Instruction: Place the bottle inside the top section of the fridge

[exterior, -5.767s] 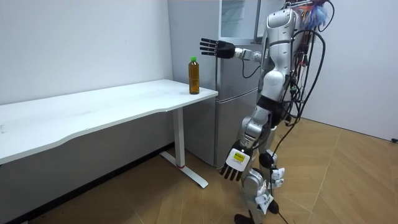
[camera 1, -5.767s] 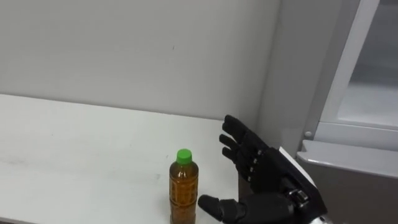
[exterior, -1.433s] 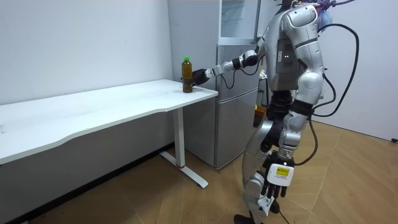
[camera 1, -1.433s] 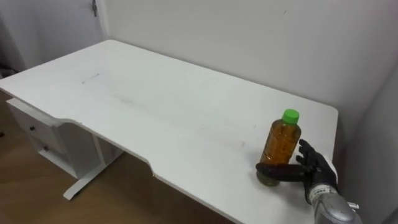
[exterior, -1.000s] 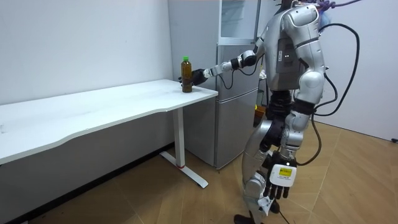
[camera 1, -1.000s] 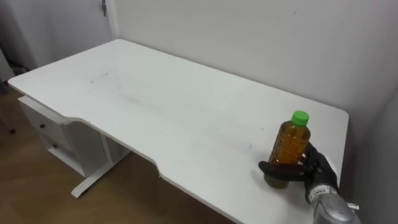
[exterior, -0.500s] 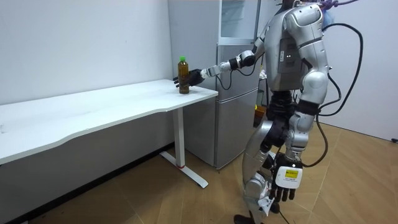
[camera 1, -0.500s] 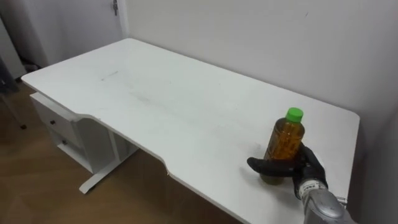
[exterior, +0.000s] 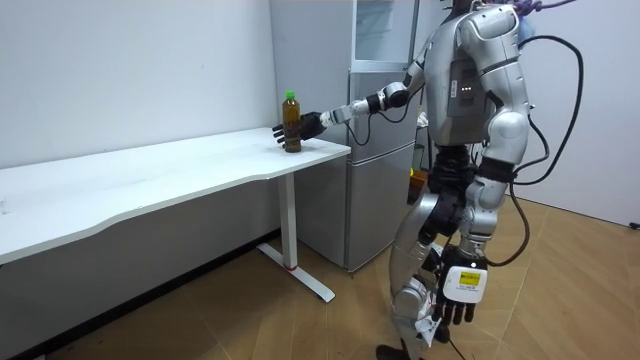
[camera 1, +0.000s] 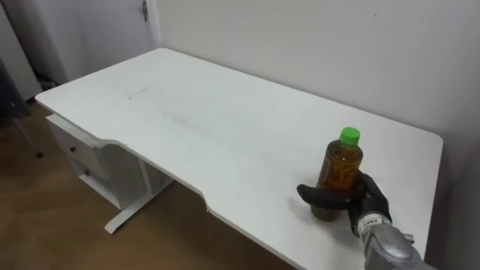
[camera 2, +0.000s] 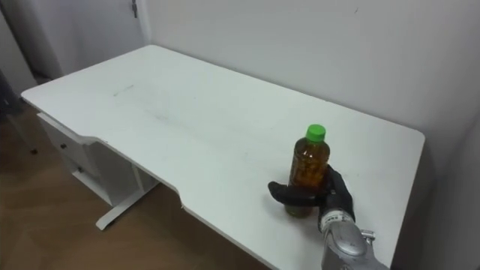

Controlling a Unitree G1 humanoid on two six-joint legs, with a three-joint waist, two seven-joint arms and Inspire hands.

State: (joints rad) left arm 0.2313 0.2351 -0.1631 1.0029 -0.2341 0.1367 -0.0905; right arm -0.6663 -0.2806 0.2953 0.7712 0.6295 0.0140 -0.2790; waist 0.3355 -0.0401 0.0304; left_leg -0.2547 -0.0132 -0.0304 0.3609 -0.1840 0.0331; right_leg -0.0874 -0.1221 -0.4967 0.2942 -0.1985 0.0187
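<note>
A bottle (camera 1: 339, 169) of amber drink with a green cap stands upright near the right end of the white table (camera 1: 210, 127). My right hand (camera 1: 358, 201) is starting to close on its lower part, thumb curled across the front and fingers behind. In the room view the bottle (exterior: 291, 118) stands near the table's end with the right hand (exterior: 310, 124) reaching to it from an outstretched arm. My left hand (exterior: 460, 295) hangs low beside my leg, fingers relaxed. I stand on the wooden floor in front of the fridge (exterior: 380, 150), turned toward the table.
The grey fridge stands against the table's end; its upper part (exterior: 385, 30) is pale and looks open. A white wall runs behind the table. A white drawer unit (camera 1: 82, 161) sits under the table's left part. The table edge (camera 1: 247, 240) lies close to the bottle.
The bottle, with my right hand round it, has slid a little along the table away from the fridge. The eye view has shifted slightly.
</note>
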